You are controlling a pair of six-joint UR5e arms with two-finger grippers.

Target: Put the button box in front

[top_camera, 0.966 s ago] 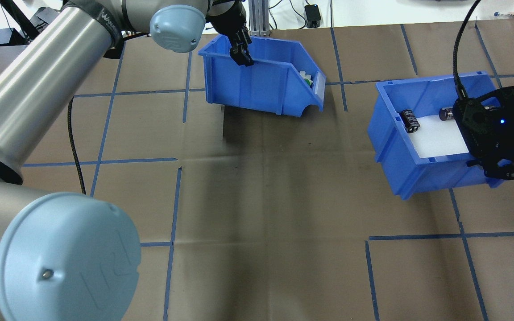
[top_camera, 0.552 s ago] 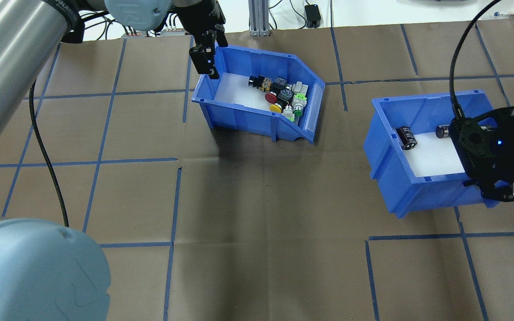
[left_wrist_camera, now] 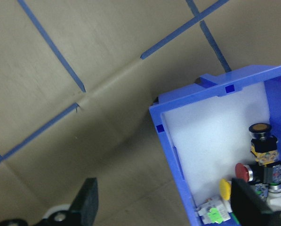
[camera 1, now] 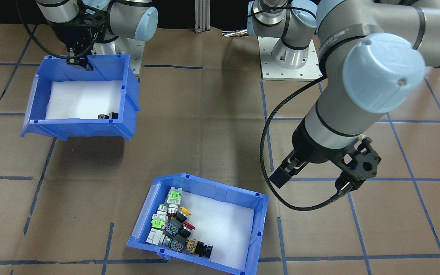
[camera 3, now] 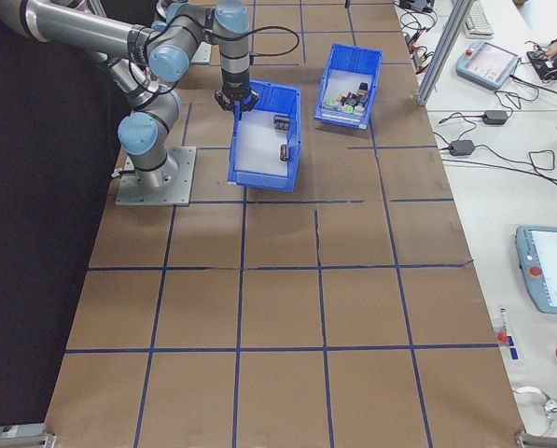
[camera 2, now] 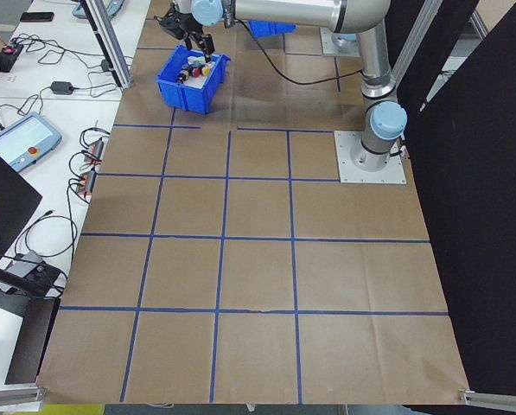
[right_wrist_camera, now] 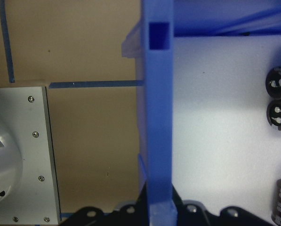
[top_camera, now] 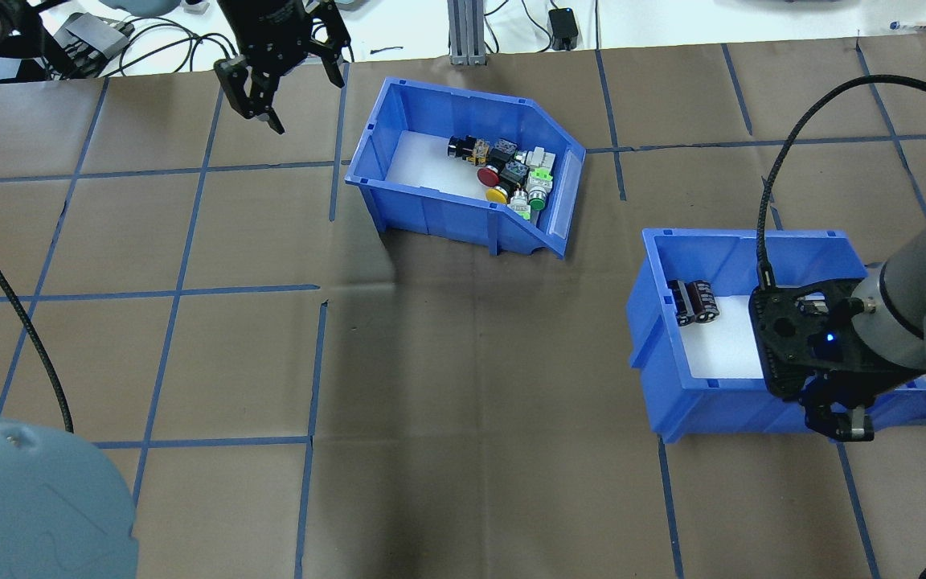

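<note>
The button box [top_camera: 431,211] is a blue bin with a white foam liner and a cluster of green, yellow and red push buttons [top_camera: 511,177]. It rests on the table at the far side, angled, and also shows in the front view [camera 1: 140,225]. My left gripper [top_camera: 306,100] hangs open above the table just left of the box and holds nothing; in the left wrist view its fingers [left_wrist_camera: 89,197] straddle the box's corner from above. My right gripper [top_camera: 837,422] is shut on the near rim of a second blue bin [top_camera: 720,410] holding black cylinders [top_camera: 692,301].
An aluminium post [top_camera: 463,32] and cables stand at the far table edge behind the button box. The arms' base plates [camera 1: 288,65] are bolted to the table on the robot's side. The second bin casts a shadow below itself [camera 1: 86,152].
My left gripper moved away from the button box's rim, off to the left; the box, tilted before, now sits flat. My right gripper drew the second bin toward the robot.
</note>
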